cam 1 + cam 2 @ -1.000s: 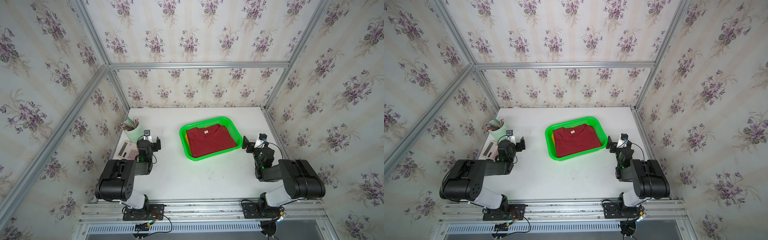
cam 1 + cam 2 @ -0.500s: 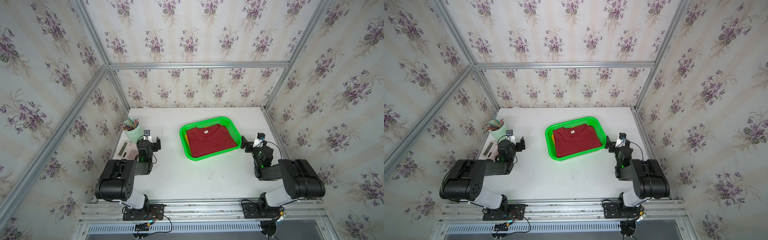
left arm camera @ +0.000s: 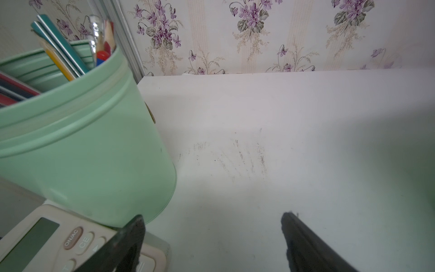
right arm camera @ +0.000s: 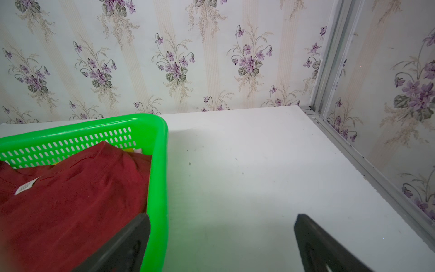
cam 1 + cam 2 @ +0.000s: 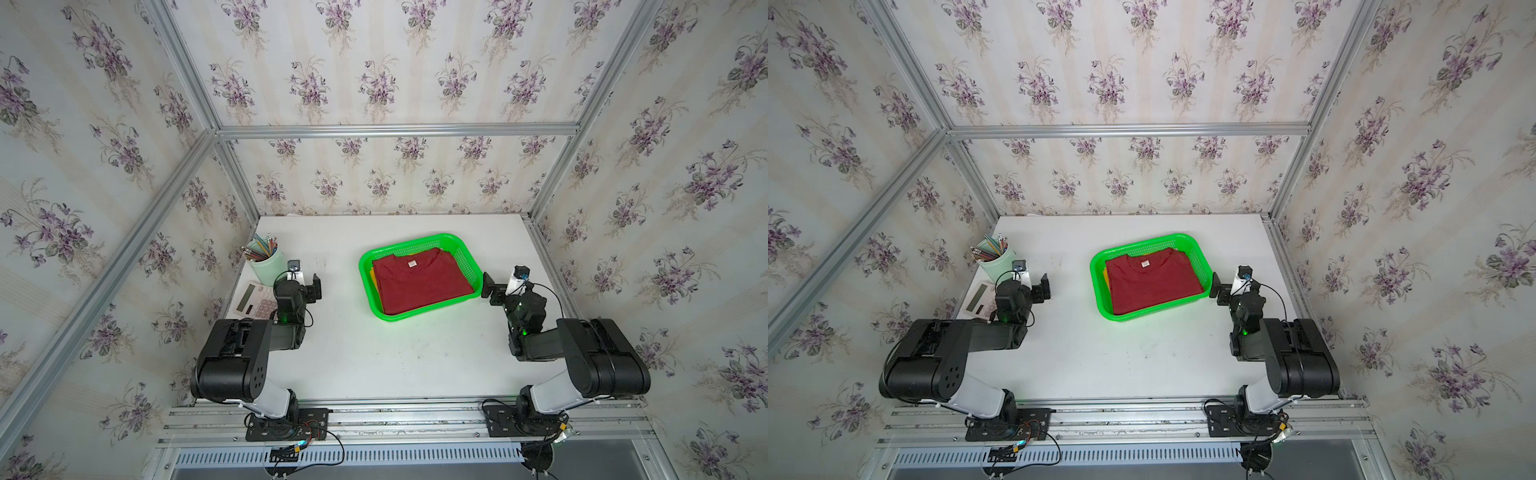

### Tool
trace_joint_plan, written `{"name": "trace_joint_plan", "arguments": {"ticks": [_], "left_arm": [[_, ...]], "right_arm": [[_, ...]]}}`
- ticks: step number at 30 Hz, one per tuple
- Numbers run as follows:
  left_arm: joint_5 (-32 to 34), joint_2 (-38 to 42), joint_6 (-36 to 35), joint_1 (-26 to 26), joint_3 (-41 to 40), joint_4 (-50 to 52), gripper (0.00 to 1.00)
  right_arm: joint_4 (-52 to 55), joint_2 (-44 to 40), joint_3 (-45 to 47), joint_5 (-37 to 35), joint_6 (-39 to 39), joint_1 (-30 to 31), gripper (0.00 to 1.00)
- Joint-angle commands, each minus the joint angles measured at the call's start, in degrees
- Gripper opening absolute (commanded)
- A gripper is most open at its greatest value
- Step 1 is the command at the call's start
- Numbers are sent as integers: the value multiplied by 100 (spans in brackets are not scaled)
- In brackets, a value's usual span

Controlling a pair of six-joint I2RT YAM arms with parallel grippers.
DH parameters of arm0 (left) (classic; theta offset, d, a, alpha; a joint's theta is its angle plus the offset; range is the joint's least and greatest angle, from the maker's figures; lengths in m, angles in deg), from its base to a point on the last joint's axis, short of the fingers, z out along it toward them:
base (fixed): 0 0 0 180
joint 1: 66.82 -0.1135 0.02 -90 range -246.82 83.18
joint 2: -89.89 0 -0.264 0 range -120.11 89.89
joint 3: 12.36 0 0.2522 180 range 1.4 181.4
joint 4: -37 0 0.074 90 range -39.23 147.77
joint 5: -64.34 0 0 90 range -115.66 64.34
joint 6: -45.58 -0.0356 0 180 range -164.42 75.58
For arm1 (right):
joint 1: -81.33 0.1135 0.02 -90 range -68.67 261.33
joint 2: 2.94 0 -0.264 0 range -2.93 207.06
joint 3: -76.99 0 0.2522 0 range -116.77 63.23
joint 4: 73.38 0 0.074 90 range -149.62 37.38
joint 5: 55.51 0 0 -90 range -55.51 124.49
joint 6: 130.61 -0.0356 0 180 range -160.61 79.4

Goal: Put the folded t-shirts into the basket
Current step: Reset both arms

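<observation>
Lying in the basket (image 5: 419, 316), dark red t-shirt (image 5: 419, 282) uppermost — just beside the right gripper (image 5: 490, 291), jaws wide, empty; left gripper (image 5: 309, 286) well apart, also wide.

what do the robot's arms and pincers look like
The left arm and right arm are bulky black, each with a white link by its base and a small green light near the wrist. The left pincer and right pincer have flat black tapered fingers; a white camera mount and thin black cable sit behind each.

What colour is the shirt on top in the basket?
Dark red; the top t-shirt shows best in a top view.
</observation>
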Motion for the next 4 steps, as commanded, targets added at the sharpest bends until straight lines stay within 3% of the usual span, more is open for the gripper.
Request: {"name": "trace_joint_plan", "arguments": {"ticks": [1,4], "left_arm": [[9,-9,21,-4,17,-36,92],[9,-1,21,-2,15,-33,92]], "right_arm": [[-123,7,-18,3,53,8,100],[-122,11,-21,0,57,8,100]]}}
